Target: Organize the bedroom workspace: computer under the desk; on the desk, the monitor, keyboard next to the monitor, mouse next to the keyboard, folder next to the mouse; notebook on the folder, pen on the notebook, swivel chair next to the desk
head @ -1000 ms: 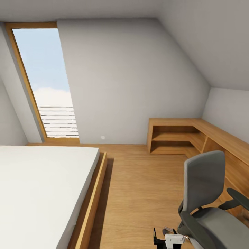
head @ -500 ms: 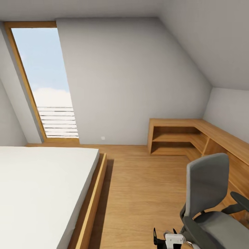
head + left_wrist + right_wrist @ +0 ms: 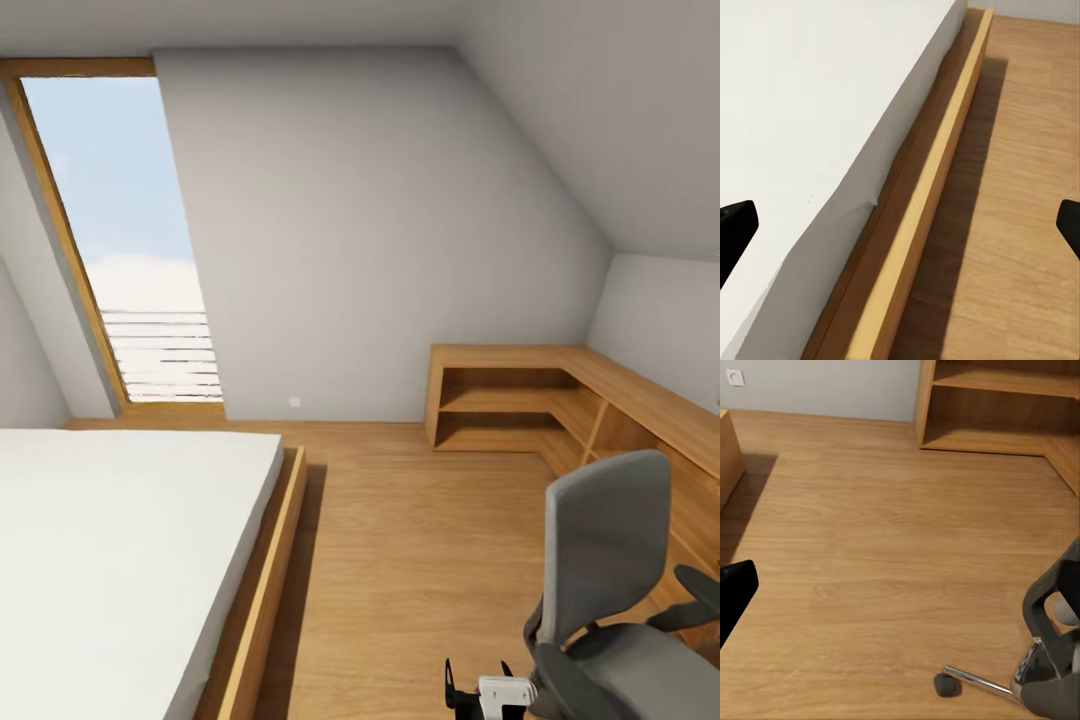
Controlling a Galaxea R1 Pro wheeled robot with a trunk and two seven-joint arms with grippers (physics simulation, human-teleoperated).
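Head view: swivel chair near bed, floor between.

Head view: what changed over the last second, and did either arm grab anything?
The whole picture shifted, so the camera moved: the swivel chair sits further right and lower, the skylight further left. Nothing was gripped or released. Bed and wooden shelf unit keep their places.

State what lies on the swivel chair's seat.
The visible part of the swivel chair seat is bare grey, with no folder showing; the picture's edge cuts off its front.
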